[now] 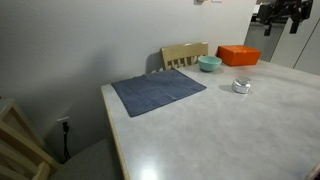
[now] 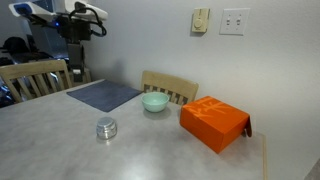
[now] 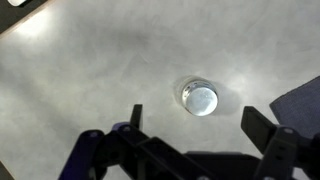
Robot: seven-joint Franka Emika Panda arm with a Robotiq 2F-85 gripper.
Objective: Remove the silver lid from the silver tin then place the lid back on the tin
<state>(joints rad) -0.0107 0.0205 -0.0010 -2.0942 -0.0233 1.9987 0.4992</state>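
On the pale table (image 1: 200,130), on bare surface apart from the blue-grey mat (image 1: 158,92), the teal bowl (image 1: 209,63) and the orange box (image 1: 238,55): one silver tin (image 1: 241,88), standing alone

- Lid: silver lid (image 3: 201,98) appears seated on the tin, flat face up, and shines under the light; the seam between the two is too small to make out
- Position: upright, resting on its base. Round in plan, so it points no particular way. It is low and wider than tall, with no real long axis; the axis of the round body runs straight up from the table
- Handling, as judged: thin metal, stiff and light. The polished wall is likely slippery. The tin may slide or lift along with the lid if the fit is tight. It could dent, but would not break
- Where to hold, as judged: the lid's outer edge, from above, fingers on opposite sides. Any approach angle serves, since it is round
- Gripper (image 3: 192,120): high above the table in both exterior views. In the wrist view the jaws are spread wide and hold nothing, with the tin seen below between the fingers (image 3: 135,112)
- Task status: lid not yet lifted
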